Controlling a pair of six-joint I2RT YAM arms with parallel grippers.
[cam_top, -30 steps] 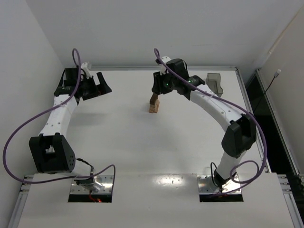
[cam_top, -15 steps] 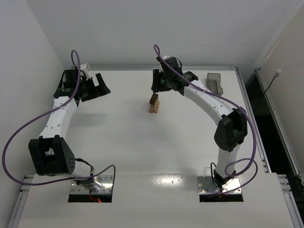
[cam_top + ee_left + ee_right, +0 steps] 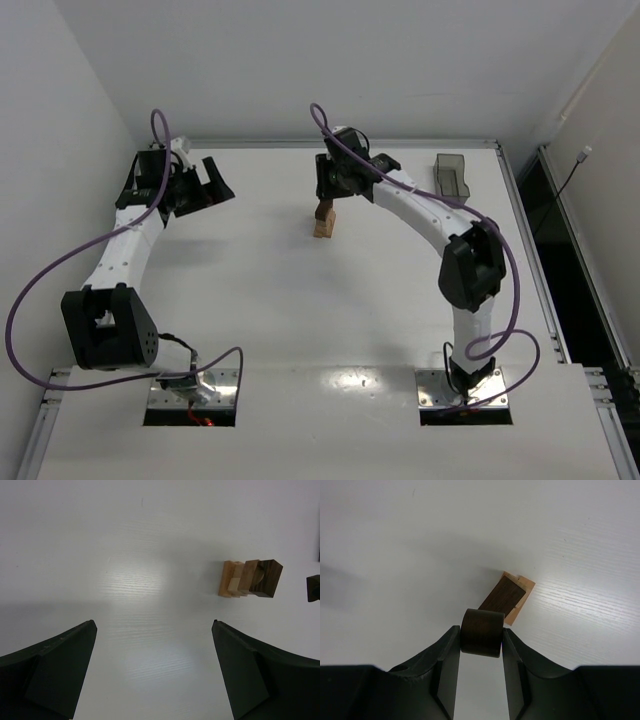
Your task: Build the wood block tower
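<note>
One dark round block [image 3: 481, 630] sits pinched in the right gripper [image 3: 480, 641], close by the tower [image 3: 512, 599] — the left gripper [image 3: 154, 629] gapes wide, empty

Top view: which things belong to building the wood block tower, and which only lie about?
For the job:
- the tower
- the dark brown piece, held in the right hand over the tower

Lying about:
- the grey tray, far right on the table
- the left hand, open and holding nothing

Bright overhead light, soft glare on the table [image 3: 135, 580] (shadows faint).
</note>
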